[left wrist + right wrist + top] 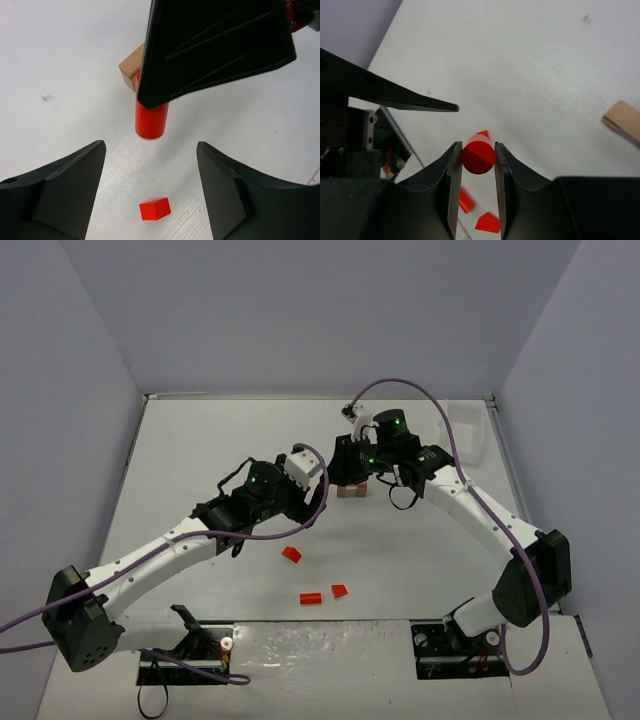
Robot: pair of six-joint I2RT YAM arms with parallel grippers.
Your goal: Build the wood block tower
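Observation:
My right gripper (477, 146) is shut on a red cylinder (478, 157), one finger on each side of its round end. From the left wrist the same red cylinder (151, 117) hangs from a black finger (210, 45) of the right gripper, just in front of the tan block (131, 67). Its lower end is well clear of the table. My left gripper (151, 150) is open just short of the cylinder, holding nothing, with a small red block (155, 208) on the table between its fingers. The tan block (351, 490) lies under both grippers at mid-table.
Three loose red pieces lie nearer the arm bases: one (291, 554) by the left arm, a short cylinder (311, 597) and a wedge (339, 590). A white tray (468, 430) stands at the back right. Purple cables loop over both arms.

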